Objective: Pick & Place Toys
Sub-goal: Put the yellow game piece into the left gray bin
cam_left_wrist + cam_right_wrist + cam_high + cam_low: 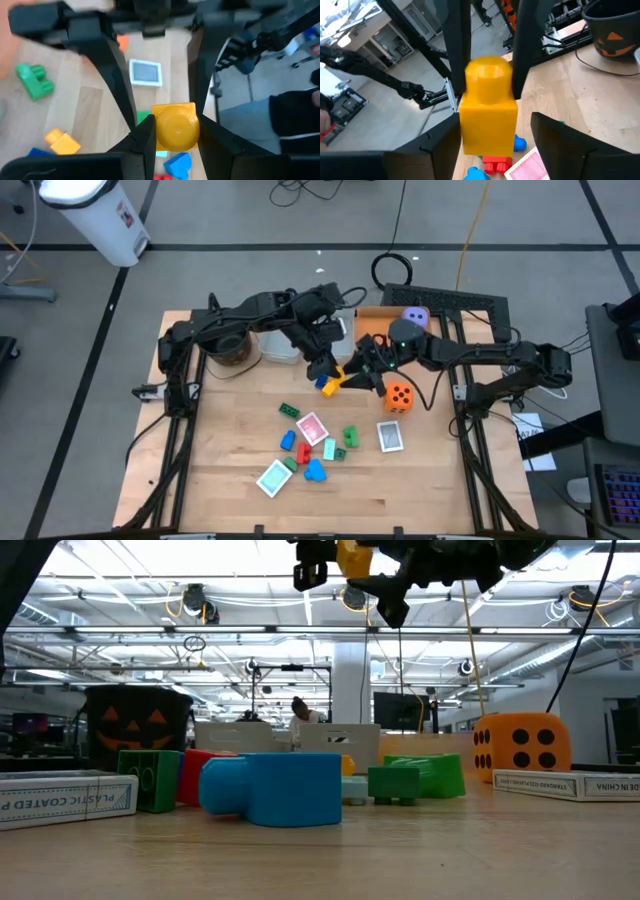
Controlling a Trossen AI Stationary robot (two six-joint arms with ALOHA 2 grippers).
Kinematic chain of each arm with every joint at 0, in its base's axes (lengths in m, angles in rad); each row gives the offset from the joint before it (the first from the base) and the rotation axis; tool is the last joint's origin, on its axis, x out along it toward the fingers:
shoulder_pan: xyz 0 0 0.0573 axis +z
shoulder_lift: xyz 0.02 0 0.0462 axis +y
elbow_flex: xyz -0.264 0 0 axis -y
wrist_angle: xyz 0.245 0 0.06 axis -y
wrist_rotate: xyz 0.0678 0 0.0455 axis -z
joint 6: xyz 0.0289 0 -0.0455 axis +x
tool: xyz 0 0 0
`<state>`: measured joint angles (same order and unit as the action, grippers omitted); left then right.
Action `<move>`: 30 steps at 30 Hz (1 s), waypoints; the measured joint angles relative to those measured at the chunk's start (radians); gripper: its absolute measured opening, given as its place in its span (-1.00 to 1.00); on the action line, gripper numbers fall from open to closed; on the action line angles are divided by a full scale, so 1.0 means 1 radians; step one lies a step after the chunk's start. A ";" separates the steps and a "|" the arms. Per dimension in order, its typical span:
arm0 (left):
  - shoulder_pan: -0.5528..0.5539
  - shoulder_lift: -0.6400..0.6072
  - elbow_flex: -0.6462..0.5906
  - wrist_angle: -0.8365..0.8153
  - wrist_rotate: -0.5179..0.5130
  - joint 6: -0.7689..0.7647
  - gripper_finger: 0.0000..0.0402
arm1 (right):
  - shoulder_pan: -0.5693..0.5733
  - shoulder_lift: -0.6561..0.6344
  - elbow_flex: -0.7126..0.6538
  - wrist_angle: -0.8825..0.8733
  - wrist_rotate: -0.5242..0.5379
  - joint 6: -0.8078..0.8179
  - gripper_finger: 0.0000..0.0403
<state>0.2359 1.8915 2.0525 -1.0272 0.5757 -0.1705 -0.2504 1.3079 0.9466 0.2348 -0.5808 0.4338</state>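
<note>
A yellow block [487, 110] hangs in the air above the table's middle, also visible in the high view [339, 374] and at the top of the low view [355, 558]. My left gripper [175, 135] is shut on it, reaching in from the left [325, 365]. My right gripper [492, 145] comes from the right [362, 370] and stands open, with one finger on either side of the block's lower part. Loose blocks, playing cards [311, 427] and an orange die [399, 397] lie on the table below. My left gripper pinches the yellow block between its two fingers [520, 60] at the stud end [489, 70], one finger on each opposite side. It slants down from the table's far left. The block is lifted clear of the table. My right gripper's fingers stand close beside the block; whether one touches it, I cannot tell.
A purple die [415, 317] sits in the orange tray [375, 315] at the back. A black pot [228, 345] and a clear bin [280, 345] stand at the back left. Another yellow block [62, 142] and a blue one lie under the grippers.
</note>
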 joint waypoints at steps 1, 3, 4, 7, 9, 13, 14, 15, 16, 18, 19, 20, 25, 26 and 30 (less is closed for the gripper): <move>0.000 0.000 0.000 -0.011 -0.010 0.011 -0.43 | -0.006 0.000 0.000 0.000 -0.007 0.006 0.19; 0.004 0.000 0.000 -0.036 -0.033 0.024 -0.43 | -0.019 0.000 0.000 0.000 -0.035 0.019 0.22; 0.008 0.000 0.000 -0.044 -0.035 0.029 -0.43 | -0.026 0.000 0.000 0.000 -0.053 0.024 0.24; 0.024 0.000 0.000 -0.051 -0.035 0.030 -0.43 | -0.042 0.000 0.000 0.000 -0.076 0.027 0.26; 0.037 -0.003 0.000 -0.052 -0.034 0.034 -0.43 | -0.053 -0.005 0.000 -0.003 -0.077 0.026 0.27; 0.070 -0.012 0.001 -0.068 -0.064 0.051 -0.43 | -0.084 -0.022 0.000 -0.003 -0.081 0.027 0.26; 0.082 -0.015 0.001 -0.087 -0.082 0.059 -0.43 | -0.091 -0.027 0.000 -0.001 -0.083 0.030 0.26; 0.092 -0.015 0.001 -0.107 -0.103 0.070 -0.43 | -0.098 -0.033 0.000 0.000 -0.084 0.031 0.25; 0.104 -0.017 0.001 -0.126 -0.124 0.079 -0.43 | -0.106 -0.040 0.000 0.000 -0.084 0.031 0.25; 0.132 -0.021 0.001 -0.173 -0.168 0.099 -0.43 | -0.121 -0.049 0.000 -0.001 -0.083 0.030 0.25; 0.146 -0.022 0.001 -0.199 -0.187 0.109 -0.43 | -0.128 -0.054 0.000 -0.003 -0.081 0.030 0.25; 0.161 -0.023 0.001 -0.221 -0.209 0.118 -0.43 | -0.135 -0.057 0.000 -0.003 -0.080 0.033 0.25; 0.253 -0.024 0.001 -0.291 -0.290 0.136 -0.43 | -0.152 -0.069 0.000 -0.024 -0.079 0.055 0.25; 0.274 -0.024 0.001 -0.299 -0.302 0.136 -0.43 | -0.152 -0.071 0.000 -0.045 -0.079 0.054 0.25; 0.361 -0.024 0.001 -0.309 -0.375 0.117 -0.43 | -0.152 -0.073 0.000 -0.117 -0.077 0.052 0.25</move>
<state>0.5969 1.8671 2.0533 -1.3361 0.2003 -0.0537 -0.4026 1.2346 0.9466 0.1173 -0.6582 0.4858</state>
